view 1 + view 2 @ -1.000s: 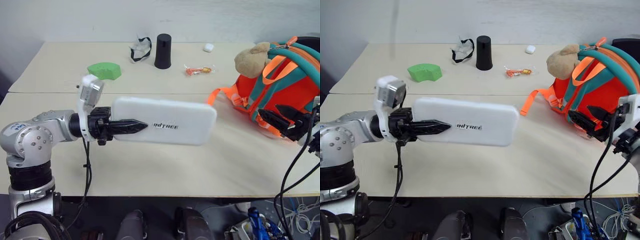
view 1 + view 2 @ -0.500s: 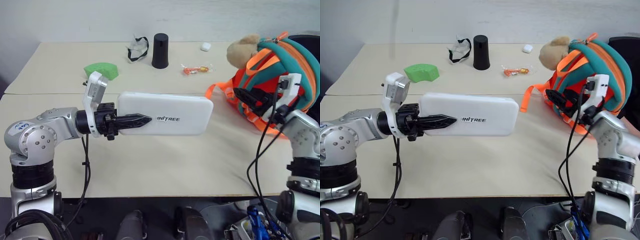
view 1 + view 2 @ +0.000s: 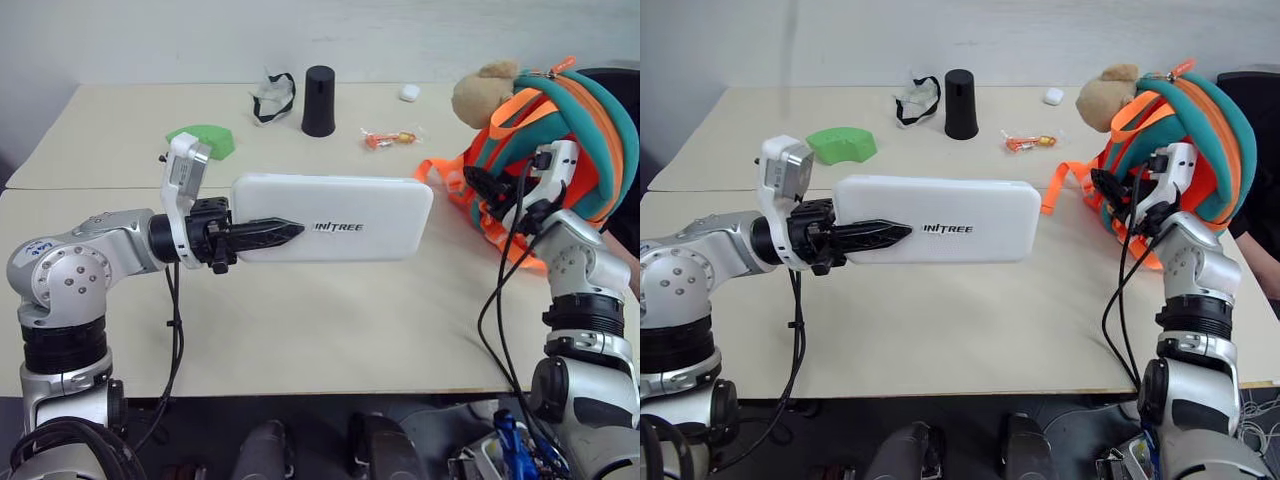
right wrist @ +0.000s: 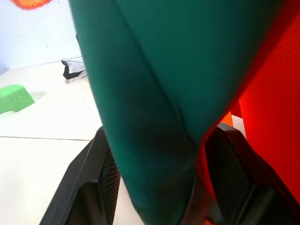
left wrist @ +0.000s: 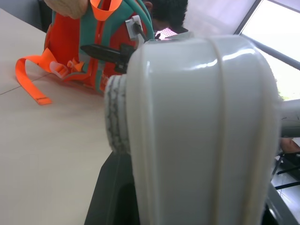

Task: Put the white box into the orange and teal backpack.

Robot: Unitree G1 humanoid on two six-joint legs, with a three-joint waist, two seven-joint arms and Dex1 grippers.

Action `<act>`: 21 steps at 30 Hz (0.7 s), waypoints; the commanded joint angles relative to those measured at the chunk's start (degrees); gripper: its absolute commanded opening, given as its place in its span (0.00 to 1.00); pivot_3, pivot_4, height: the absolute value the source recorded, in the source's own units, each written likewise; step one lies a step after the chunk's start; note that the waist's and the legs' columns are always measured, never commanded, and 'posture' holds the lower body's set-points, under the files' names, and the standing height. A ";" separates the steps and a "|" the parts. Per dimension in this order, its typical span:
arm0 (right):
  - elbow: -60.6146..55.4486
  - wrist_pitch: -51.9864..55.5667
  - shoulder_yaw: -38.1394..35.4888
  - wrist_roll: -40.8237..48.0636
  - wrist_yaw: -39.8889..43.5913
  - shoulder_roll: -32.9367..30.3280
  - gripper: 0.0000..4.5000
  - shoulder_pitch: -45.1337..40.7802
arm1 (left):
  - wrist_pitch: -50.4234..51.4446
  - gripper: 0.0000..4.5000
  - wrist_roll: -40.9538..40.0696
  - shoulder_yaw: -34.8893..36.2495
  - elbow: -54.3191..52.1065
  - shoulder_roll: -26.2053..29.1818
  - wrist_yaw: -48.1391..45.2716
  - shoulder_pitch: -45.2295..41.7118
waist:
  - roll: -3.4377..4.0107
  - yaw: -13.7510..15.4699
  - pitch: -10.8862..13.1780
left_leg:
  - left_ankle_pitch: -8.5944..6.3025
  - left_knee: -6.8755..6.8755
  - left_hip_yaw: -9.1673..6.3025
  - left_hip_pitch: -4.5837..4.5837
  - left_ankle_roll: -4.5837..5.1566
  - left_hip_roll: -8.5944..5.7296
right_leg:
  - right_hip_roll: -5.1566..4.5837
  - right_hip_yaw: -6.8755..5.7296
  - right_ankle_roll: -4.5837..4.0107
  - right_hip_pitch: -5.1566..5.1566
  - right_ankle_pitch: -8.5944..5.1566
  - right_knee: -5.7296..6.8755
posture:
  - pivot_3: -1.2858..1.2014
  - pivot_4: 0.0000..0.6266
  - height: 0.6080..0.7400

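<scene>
Since a second ago the right gripper [image 3: 478,185] has swung over from the table's right edge and in against the front of the backpack [image 3: 585,120]. In its wrist view a teal strap [image 4: 154,108] hangs right between the two fingers [image 4: 89,187], which sit on either side of it, but I can't tell whether they've actually pinched it yet.

Meanwhile the white box [image 3: 335,218] is up in the air over the middle of the near table [image 3: 330,330], lying level with its long side pointing at the backpack. It's clamped at its 9 o'clock end by the left gripper [image 3: 270,234], and its 3 o'clock end stops just short of the orange straps.

Backpack stands at 3 o'clock from the box, plush toy [image 3: 485,90] on top. Further back, around 12 o'clock, there's a black cup [image 3: 319,101], a candy wrapper [image 3: 390,138] and a green foam piece [image 3: 205,137].
</scene>
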 commanded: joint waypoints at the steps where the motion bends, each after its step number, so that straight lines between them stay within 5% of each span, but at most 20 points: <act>1: 3.25 -4.71 -1.12 -0.73 -1.48 0.65 0.56 -4.15 | -1.77 0.28 -1.35 1.33 0.01 0.92 -0.70 -1.56 | 0.00 -0.32 0.00 | 0.00 -0.01 0.00 0.00 0.00 0.00 | 0.00 0.00 0.00 0.00 0.00 -0.01 | 0.52 0.24 1.00; 3: 5.48 -6.49 -0.89 -1.20 -1.09 1.18 0.56 -5.24 | -2.19 0.28 -1.13 1.18 0.88 0.87 -0.67 -2.04 | 0.01 -0.48 0.01 | 0.00 -0.02 0.01 0.00 0.00 0.00 | 0.01 0.01 0.00 -0.01 0.00 -0.01 | 0.52 0.24 1.00; 11: -1.92 -5.05 0.43 1.08 6.65 1.03 0.01 -1.36 | -3.48 0.28 -0.41 1.09 2.49 1.17 -0.53 -1.96 | 0.05 -0.37 0.04 | 0.01 -0.05 0.00 -0.01 -0.01 0.00 | -0.01 0.00 0.00 -0.01 0.00 -0.05 | 0.52 0.24 1.00; 16: -20.90 8.35 0.84 10.62 16.01 -2.80 0.01 8.35 | -5.20 0.28 0.49 2.42 6.53 2.58 -1.02 -2.95 | 0.10 -0.23 0.07 | 0.01 -0.08 -0.02 -0.02 -0.01 0.02 | -0.01 -0.01 0.00 -0.01 0.00 -0.07 | 0.52 0.24 1.00; 21: -44.62 27.17 -3.38 29.69 25.12 -13.82 0.01 22.21 | -7.00 0.28 1.80 4.52 16.54 5.06 -1.48 -8.68 | 0.11 0.74 0.17 | 0.00 -0.09 -0.13 -0.10 0.00 0.02 | -0.02 -0.10 0.00 -0.02 0.00 -0.15 | 0.52 0.24 1.00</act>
